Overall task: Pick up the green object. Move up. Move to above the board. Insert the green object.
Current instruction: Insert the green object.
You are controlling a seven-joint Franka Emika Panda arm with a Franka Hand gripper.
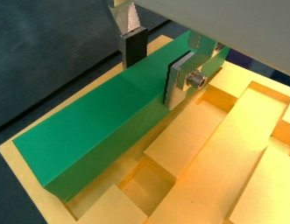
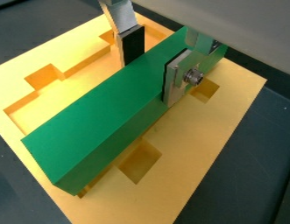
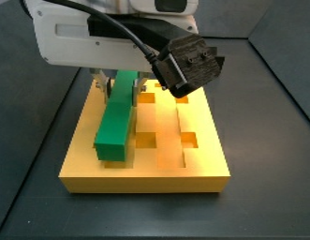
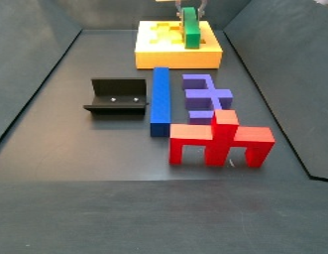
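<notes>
The green bar (image 1: 106,131) looks stiff, smooth and light; its flat long sides suit a pinch near the middle, which is where it is held. In both wrist views the gripper (image 2: 157,61) is closed across the bar's width, one silver finger (image 1: 180,79) flat against its side and a dark pad (image 2: 131,45) on the far side. In a side view the bar (image 3: 117,124) sits low over the orange-yellow board (image 3: 207,173), along its nine o'clock edge, apparently entering a groove. Well apart, at six o'clock in a side view, lie the fixture (image 4: 117,99), blue bar (image 4: 160,99), purple block (image 4: 203,97) and red block (image 4: 219,139).
</notes>
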